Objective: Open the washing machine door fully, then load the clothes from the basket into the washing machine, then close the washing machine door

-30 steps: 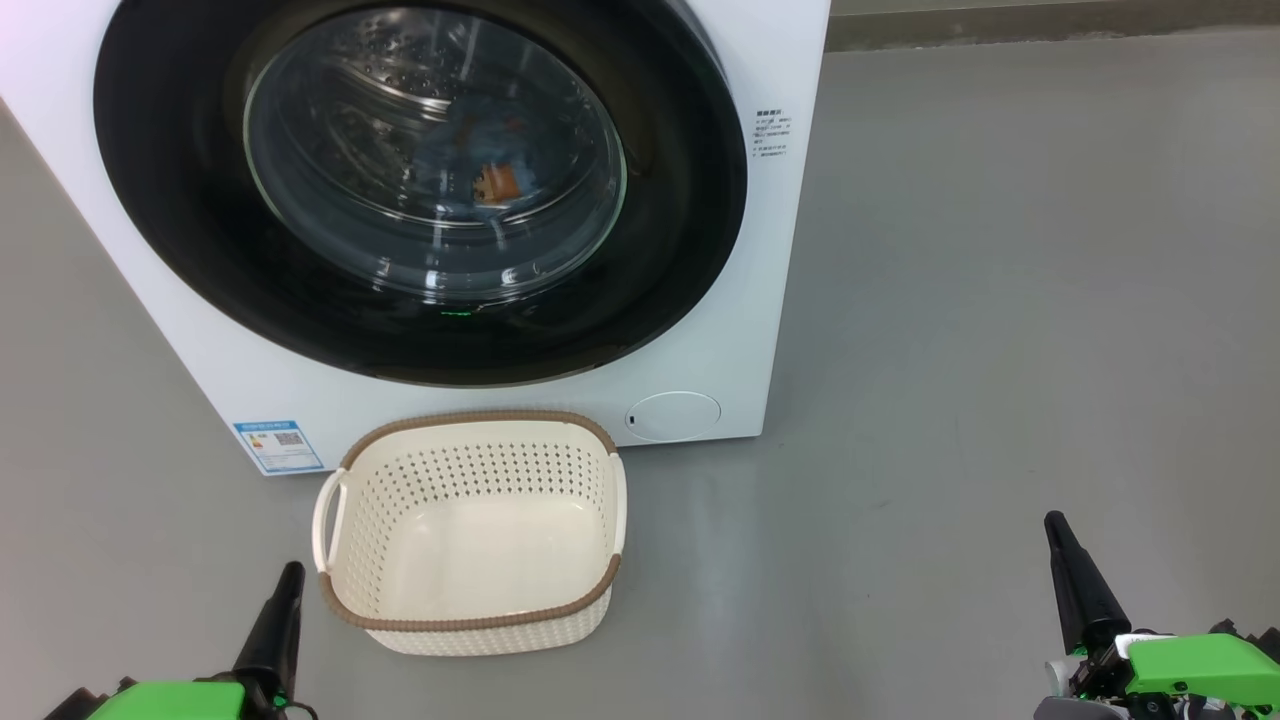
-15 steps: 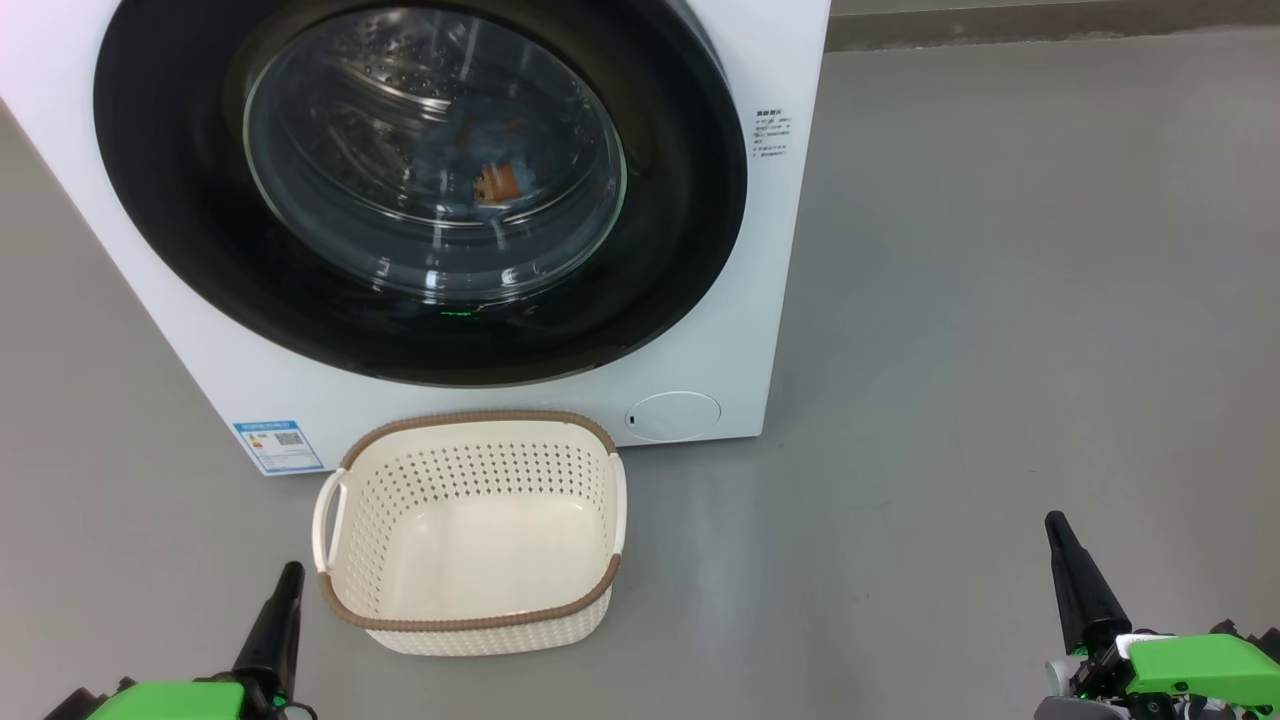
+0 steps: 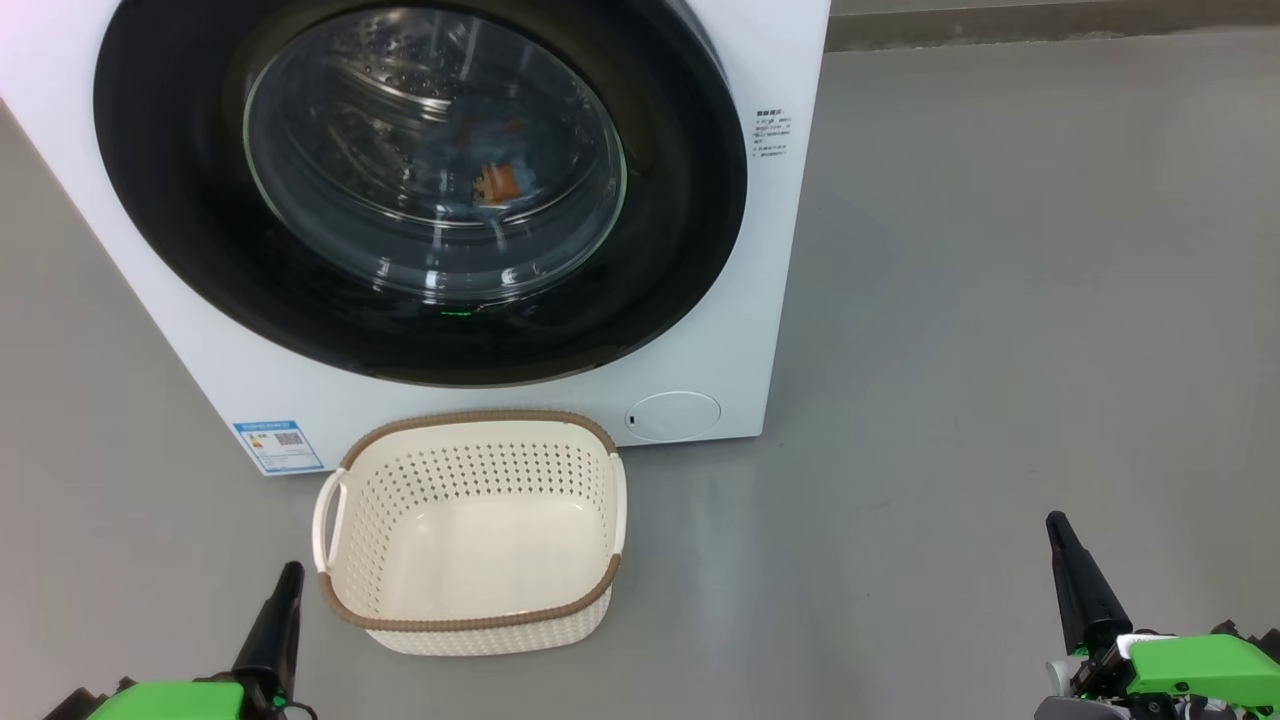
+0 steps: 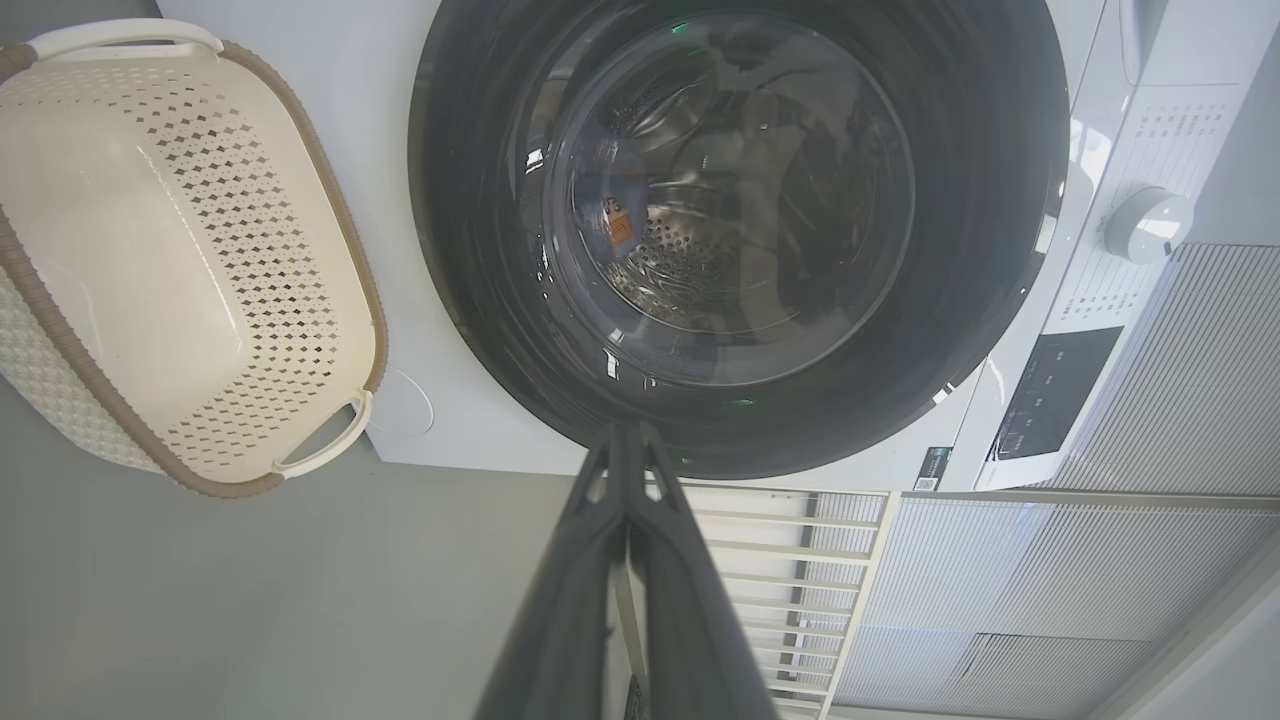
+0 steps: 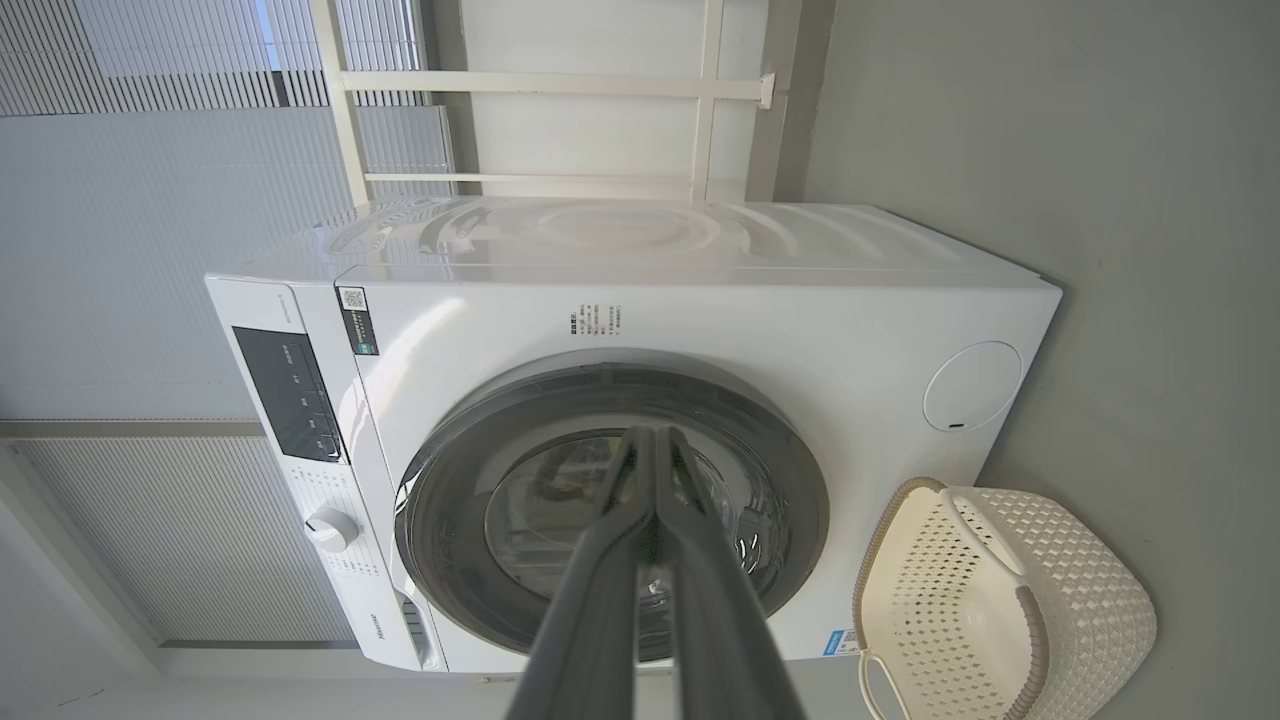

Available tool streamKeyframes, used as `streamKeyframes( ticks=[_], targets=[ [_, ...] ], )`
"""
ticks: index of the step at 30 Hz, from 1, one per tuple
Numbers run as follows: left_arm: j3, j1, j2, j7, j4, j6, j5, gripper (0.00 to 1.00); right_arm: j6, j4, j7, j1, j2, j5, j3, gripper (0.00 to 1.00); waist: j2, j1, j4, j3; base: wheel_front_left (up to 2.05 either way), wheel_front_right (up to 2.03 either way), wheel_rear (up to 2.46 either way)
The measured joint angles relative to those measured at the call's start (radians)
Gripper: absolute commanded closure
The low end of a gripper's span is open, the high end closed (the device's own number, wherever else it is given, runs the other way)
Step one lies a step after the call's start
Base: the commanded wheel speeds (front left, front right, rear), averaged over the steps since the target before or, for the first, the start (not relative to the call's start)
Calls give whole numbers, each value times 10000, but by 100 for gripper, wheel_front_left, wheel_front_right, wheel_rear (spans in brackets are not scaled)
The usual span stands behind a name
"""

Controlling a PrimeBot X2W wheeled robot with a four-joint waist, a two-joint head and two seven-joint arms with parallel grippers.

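Resting at lower left of the head view, the left gripper (image 3: 288, 582) is clenched on nothing. The left wrist view agrees: its dark fingers (image 4: 575, 600) meet at the tips. It sits just beside the near-left corner of the basket (image 3: 470, 416), apart from it.

A blue label (image 3: 278, 446) sits low on the left of the washing machine (image 3: 790, 260) front. The basket stands upright on the grey floor (image 3: 1000, 300) directly in front of the machine. Its brown rim is close to the front panel and its cream bottom is fully in view.

Above it, the washing machine door (image 3: 690, 200) is closed flush against the front. Through the glass, the clothes (image 3: 495, 182) lie inside the drum: light blue fabric with an orange patch. A small round white cap (image 3: 673, 416) sits low on the front, just right of the basket's far corner.

The right gripper (image 3: 1060, 535) is at lower right, well apart from basket and machine. Its jaws are pressed together with nothing between them. The right wrist view shows its fingers (image 5: 600, 600) touching.
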State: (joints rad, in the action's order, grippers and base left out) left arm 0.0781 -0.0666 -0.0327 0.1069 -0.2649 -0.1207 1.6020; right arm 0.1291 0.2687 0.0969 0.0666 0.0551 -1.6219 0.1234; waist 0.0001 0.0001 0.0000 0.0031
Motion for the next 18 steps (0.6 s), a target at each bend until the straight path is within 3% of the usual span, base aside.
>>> streamKeyframes(
  ticks=[18],
  targets=[
    [4, 0, 0, 0, 0, 0, 0, 100, 0, 2, 71, 0, -15, 12, 36, 100, 0, -1, 0, 0, 0, 0, 0]
  ],
)
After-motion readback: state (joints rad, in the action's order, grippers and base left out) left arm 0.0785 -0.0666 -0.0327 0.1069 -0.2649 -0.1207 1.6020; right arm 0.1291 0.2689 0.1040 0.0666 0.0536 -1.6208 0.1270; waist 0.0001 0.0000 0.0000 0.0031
